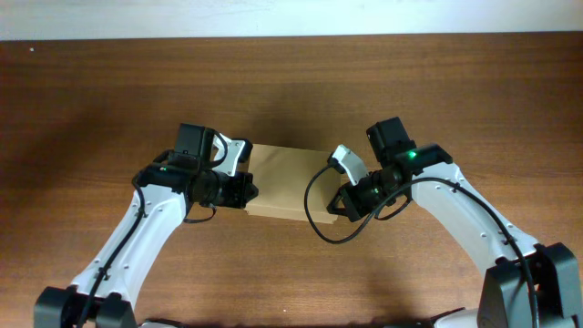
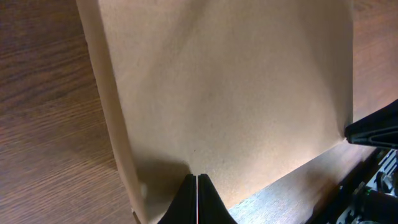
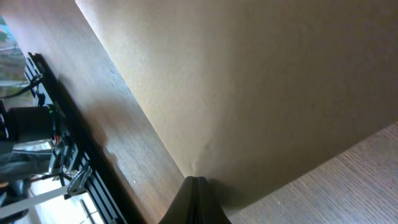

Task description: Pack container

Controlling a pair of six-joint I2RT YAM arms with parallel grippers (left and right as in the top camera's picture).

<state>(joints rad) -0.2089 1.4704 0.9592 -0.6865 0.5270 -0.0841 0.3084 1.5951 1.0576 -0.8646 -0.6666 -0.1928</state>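
The 2 arms reached in from the near side of the overhead view and bent toward each other. The left arm [image 1: 137,228] angled inward from one side and the right arm [image 1: 469,219] from the other, and a green light [image 1: 412,155] glowed near the right wrist. The left gripper [image 1: 249,190] and the right gripper [image 1: 334,209] faced one another, well apart, and in each wrist view the 2 fingers [image 2: 186,202] were pressed together with no gap, narrowing to a single dark point.

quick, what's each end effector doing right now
Left end effector: closed, tips at the container edge, nothing visibly held.
Right end effector: closed, tips at the container edge too.
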